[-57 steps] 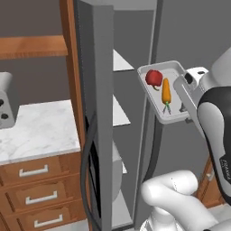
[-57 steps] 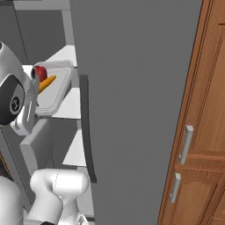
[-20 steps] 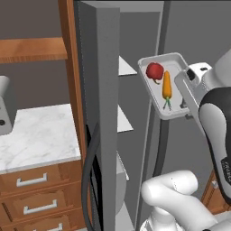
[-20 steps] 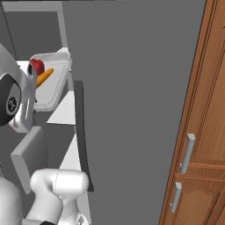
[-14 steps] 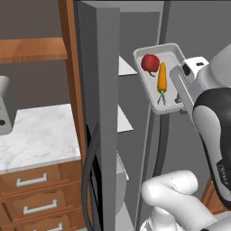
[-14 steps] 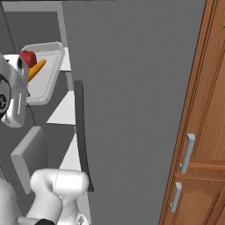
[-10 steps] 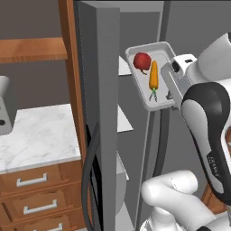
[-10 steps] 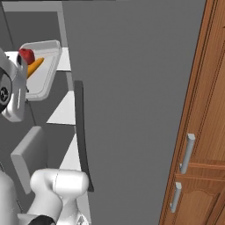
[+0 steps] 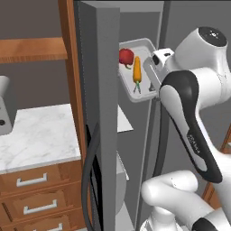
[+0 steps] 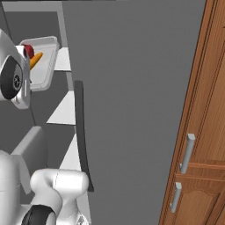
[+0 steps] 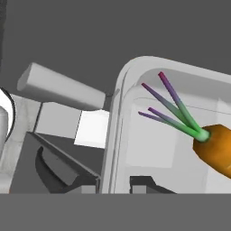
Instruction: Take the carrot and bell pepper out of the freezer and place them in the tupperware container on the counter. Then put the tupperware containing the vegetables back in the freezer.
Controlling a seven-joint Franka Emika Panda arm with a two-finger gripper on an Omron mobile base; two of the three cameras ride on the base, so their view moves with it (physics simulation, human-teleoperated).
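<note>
Grey and shallow, the tupperware container (image 9: 145, 92) hangs tilted in the air at the open freezer (image 9: 106, 113), level with its upper shelves, in the left base view. The bell pepper (image 9: 126, 56) sits at its top end and the carrot (image 9: 137, 72) lies lengthwise just beside it. The gripper (image 9: 155, 74) is pinched tight on the container's right rim. Off to the left, the counter (image 9: 40, 131) stretches over wooden drawers. From the right base view, the container (image 10: 44, 66) shows beyond the arm's white joint, pepper (image 10: 29, 50) and carrot (image 10: 36, 58) peeking out. Close up in the hand view, the fingertips (image 11: 88, 186) clamp the container's rim (image 11: 118, 117), with the carrot (image 11: 216, 146) and its green leaves inside.
</note>
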